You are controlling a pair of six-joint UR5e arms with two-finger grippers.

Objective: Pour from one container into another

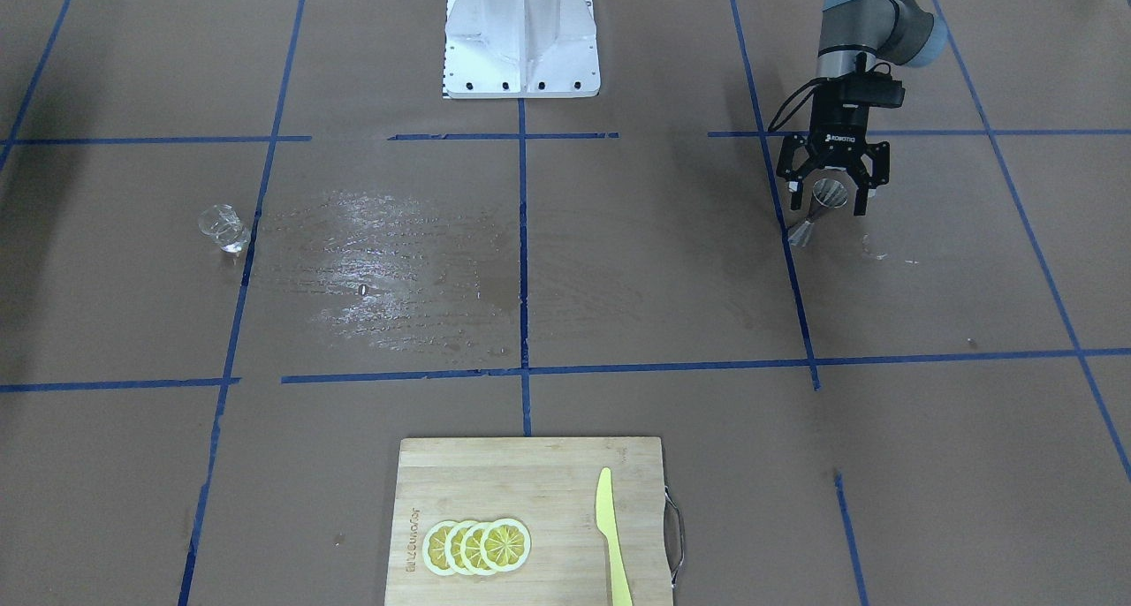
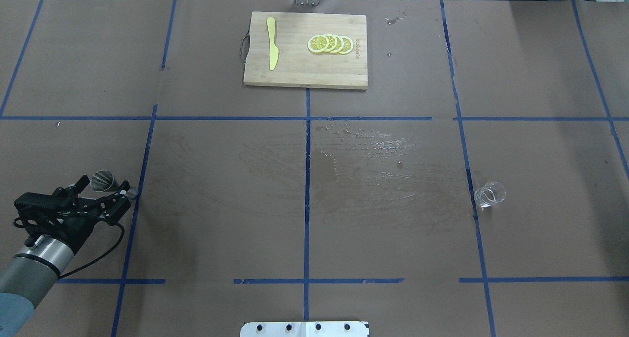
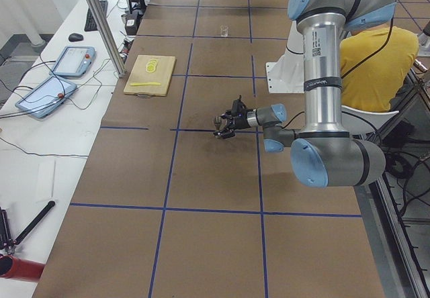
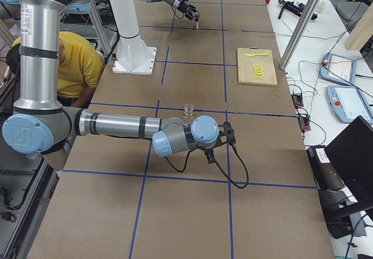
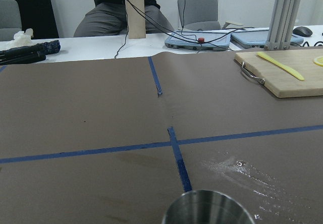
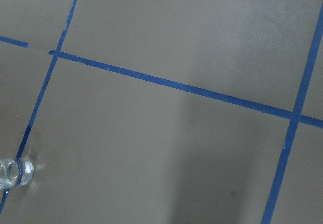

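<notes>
My left gripper [image 1: 831,201]: fingers spread, straddling the steel jigger [image 1: 822,207], not visibly clamped. Jigger: rigid, light, slick; take at waist. Glass cup [image 1: 221,227]: far across the table beside blue tape, fragile, slippery; grasp mid-wall. My right gripper: state unknown, above the table.

Jigger [image 2: 103,181] far left, cup [image 2: 489,194] right (board [image 2: 304,71] perhaps behind).

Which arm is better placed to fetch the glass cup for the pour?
The right. The glass cup stands on the robot's right half of the table, far from the left gripper, which is at the jigger. The right arm lies close to it.
</notes>
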